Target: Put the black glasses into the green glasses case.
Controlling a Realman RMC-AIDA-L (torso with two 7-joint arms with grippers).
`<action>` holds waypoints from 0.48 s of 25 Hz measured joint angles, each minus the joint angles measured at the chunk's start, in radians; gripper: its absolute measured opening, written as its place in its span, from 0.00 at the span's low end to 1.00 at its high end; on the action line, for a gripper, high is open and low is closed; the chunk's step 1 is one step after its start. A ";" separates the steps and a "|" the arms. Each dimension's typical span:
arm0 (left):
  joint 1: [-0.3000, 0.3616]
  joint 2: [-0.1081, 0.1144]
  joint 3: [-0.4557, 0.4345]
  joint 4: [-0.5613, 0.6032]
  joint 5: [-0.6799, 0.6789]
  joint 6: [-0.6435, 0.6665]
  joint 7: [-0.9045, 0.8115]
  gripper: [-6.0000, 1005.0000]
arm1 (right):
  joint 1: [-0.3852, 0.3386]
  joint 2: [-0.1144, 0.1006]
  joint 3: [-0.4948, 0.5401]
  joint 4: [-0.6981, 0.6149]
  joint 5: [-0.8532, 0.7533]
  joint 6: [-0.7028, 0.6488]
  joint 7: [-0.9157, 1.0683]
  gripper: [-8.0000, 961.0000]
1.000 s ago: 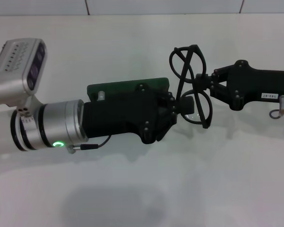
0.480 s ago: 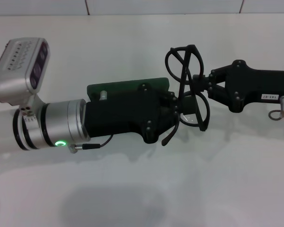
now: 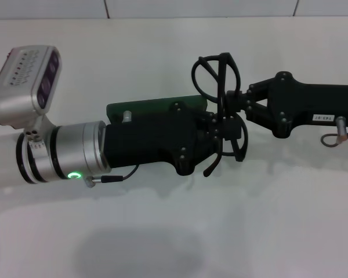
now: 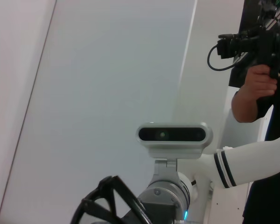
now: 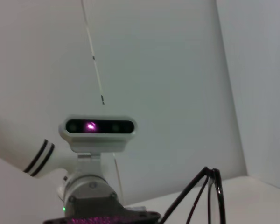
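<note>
— Above the middle of the worktop [image 3: 174, 231], what's different from a second ago?

— The right hand [image 3: 235, 110] has carried the black glasses [image 3: 220, 87] toward the robot's left. They now sit hard against the left hand [image 3: 211, 133], overlapping it in the head view; before, they overlapped it less. The frame has also turned more edge-on.

— Is the right hand gripping them?

— Yes, its fingers are clamped on the frame near the bridge, glasses held upright, one temple arm hanging down below the left hand.

— And the left hand?

— It's over the green glasses case [image 3: 156, 106], hiding most of it; only a dark green strip shows along its far side. Its fingers are together, but I cannot tell whether it grips the case.

— So where does that leave the task?

— My reading: the glasses have been brought up to the left hand but aren't in the case yet. Whether the case is open isn't visible.

— The surroundings?

— A plain white worktop, with a tiled wall at its far edge. The left wrist view shows a pale wall and a person [image 4: 259, 88] holding a camera.
</note>
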 joint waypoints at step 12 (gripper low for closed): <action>0.000 0.000 0.000 -0.002 0.000 0.001 0.000 0.02 | 0.009 0.001 -0.081 0.015 0.109 -0.030 -0.012 0.08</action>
